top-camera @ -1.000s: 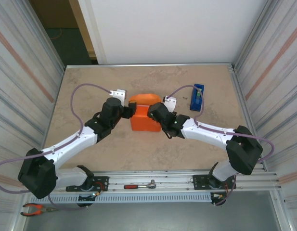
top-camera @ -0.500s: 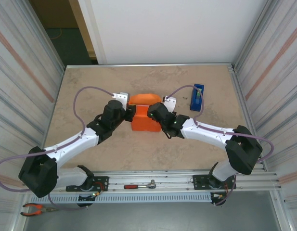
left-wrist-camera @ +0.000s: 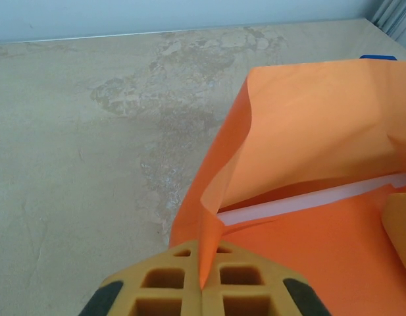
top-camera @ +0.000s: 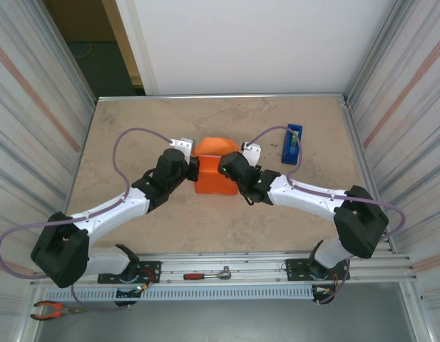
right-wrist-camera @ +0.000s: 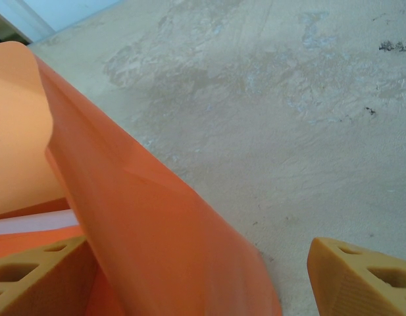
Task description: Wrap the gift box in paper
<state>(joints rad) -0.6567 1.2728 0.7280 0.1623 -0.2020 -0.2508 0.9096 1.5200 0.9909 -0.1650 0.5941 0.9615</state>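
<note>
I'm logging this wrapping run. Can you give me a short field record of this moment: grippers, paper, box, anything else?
left gripper: shut, pinching an edge of the paper
right gripper: open, paper lying between its fingers
paper: folded up on the table
gift box: mostly covered, likely the pale edge under the fold
tape dispenser: right of the paper, apart

We note the paper as thin, smooth, faintly translucent, with a soft sheen. The table looks matt and mottled, stone-like. The left gripper fingers look like matt tan plastic, moulded with hollow cells.
</note>
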